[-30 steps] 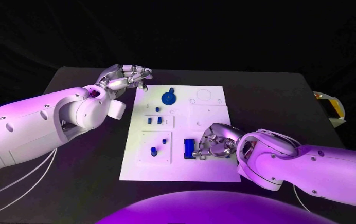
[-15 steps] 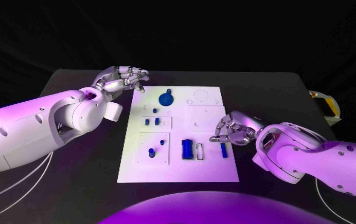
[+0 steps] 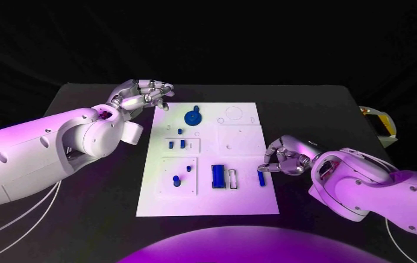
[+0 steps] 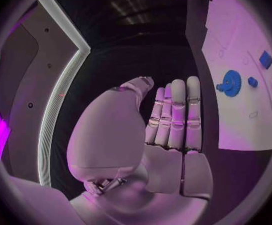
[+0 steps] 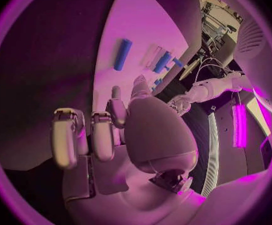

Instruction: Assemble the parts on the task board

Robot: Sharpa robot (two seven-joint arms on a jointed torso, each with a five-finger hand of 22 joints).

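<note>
The slim blue bar [image 3: 261, 178] lies flat on the task board [image 3: 243, 199], near the board's right edge and just beside the right hand [image 3: 287, 157]. Its long axis runs along the board's long side, one end toward the robot and the other away from it. No fingers touch it. In the right wrist view the same bar [image 5: 123, 54] lies free on the white surface, clear of the fingertips [image 5: 66, 141].

Just left of the bar lies a narrow white-outlined slot [image 3: 233, 178], which looks unfilled, and left of that sits the wider blue block [image 3: 219, 176], also aligned with the board's long side. Whether this block is seated in a recess or only resting on top cannot be told.

Farther left, a small blue peg [image 3: 177, 180] and a smaller blue piece [image 3: 188, 168] sit in the lower-left panel. 2 short blue pieces [image 3: 177, 144] stand in the panel above it. The round blue disc [image 3: 194, 117] sits near the far end of the board.

Judgement: assembly is partly done; the slim bar and the open slot suggest at least 1 insertion remains.

The right hand is curled in and holds nothing. The left hand [image 3: 141, 95] hovers off the board's far left corner, fingers together and bent, also holding nothing [image 4: 173, 115].
</note>
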